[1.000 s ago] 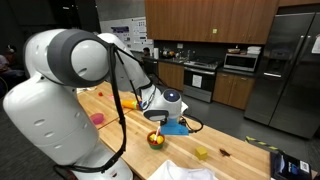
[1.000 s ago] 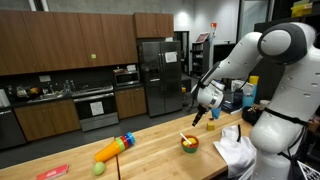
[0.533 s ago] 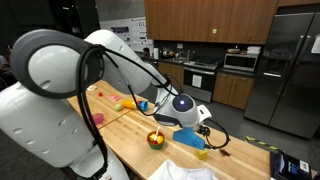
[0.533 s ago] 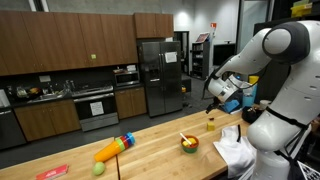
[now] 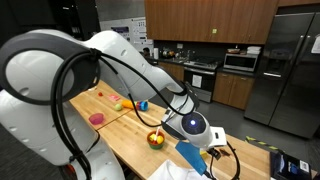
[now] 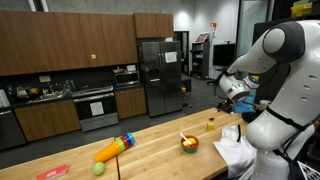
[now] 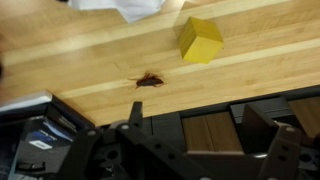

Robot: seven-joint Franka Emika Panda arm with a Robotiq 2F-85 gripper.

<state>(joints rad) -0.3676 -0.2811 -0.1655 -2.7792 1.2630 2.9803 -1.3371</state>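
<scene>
Gripper: fingers spread wide apart, nothing between them. It hangs off the edge of the wooden countertop, short of the yellow block and not touching it. In an exterior view the gripper is above the block and off to one side.

Yellow block: sits flat on the countertop near its edge, one corner turned toward the camera. It looks like a small solid cube, probably wood or plastic. Judged light, stiff and not fragile, with smooth faces that may be a bit slippery. Best hold is across two opposite flat side faces, not corner to corner.

Brown bug: near the block, on the gripper's side of it and apart from it. Looks like a cockroach, likely a toy.

White cloth: crumpled, just past the block. Soft and limp.

Bowl: near the block, further in along the countertop. It holds red and yellow pieces, likely toy food, with a pale stick-like bit poking up. Exact kinds can't be made out. It's not the only container in view.

Well away from the block, down the countertop: a long yellow-orange toy and a green ball just beside it.
</scene>
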